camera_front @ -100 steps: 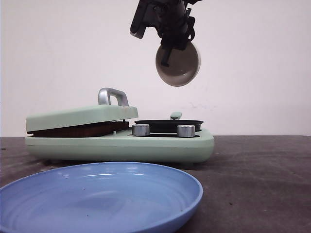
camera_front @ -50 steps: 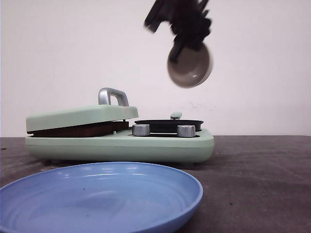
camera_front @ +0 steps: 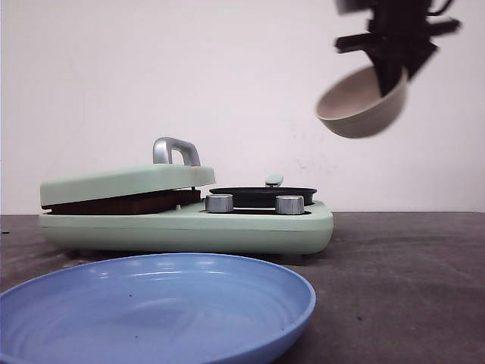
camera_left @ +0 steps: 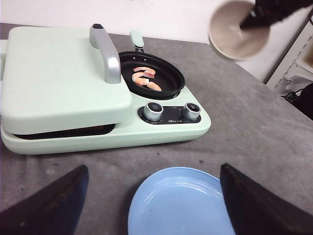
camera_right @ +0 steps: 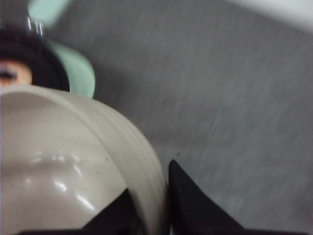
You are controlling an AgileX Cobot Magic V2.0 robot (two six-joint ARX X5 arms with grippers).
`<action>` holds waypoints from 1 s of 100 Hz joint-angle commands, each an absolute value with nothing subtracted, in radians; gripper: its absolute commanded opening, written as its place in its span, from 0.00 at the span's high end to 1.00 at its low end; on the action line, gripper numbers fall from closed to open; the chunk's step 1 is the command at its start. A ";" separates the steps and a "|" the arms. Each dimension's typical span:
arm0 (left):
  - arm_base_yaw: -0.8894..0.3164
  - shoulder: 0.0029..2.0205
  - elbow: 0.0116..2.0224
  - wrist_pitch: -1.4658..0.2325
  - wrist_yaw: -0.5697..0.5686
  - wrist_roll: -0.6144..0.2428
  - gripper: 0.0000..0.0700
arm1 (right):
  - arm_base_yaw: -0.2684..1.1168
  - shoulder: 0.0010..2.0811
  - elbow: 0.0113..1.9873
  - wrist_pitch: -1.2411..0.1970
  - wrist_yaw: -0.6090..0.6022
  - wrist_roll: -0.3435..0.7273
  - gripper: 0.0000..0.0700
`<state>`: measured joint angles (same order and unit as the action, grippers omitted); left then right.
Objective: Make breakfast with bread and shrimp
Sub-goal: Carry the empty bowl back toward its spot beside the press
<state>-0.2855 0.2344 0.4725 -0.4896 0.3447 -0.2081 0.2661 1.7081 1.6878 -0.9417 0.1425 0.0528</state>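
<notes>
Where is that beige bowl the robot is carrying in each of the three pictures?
Front view: the beige bowl hangs high at upper right, gripped by the right pincer.
Left wrist view: top right corner, above and beyond the cooker.
Right wrist view: fills the lower left, rim pinched between the fingers.
Shared landmark: the black frying pan.

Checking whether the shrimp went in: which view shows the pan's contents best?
The left wrist view: it looks down into the pan, showing shrimp inside. The front view shows only the rim edge-on; the right wrist view catches a blurred sliver behind the bowl.
</notes>
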 commanded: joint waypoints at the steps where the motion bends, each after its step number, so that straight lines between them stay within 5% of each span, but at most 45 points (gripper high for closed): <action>1: -0.288 0.235 0.481 -0.480 0.348 -0.199 0.33 | 0.236 1.716 1.713 -0.981 0.040 0.105 0.99; 45: -0.288 0.235 0.481 -0.487 0.337 -0.204 0.33 | 0.094 1.716 1.628 -1.022 -0.205 0.104 0.99; 100: -0.288 0.235 0.481 -0.488 0.319 -0.211 0.33 | -0.021 1.716 1.258 -0.769 -0.408 0.156 0.99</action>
<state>-0.2855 0.2344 0.4728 -0.4942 0.3267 -0.2092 -0.0120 1.7077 1.2701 -0.7948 -0.3977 0.1364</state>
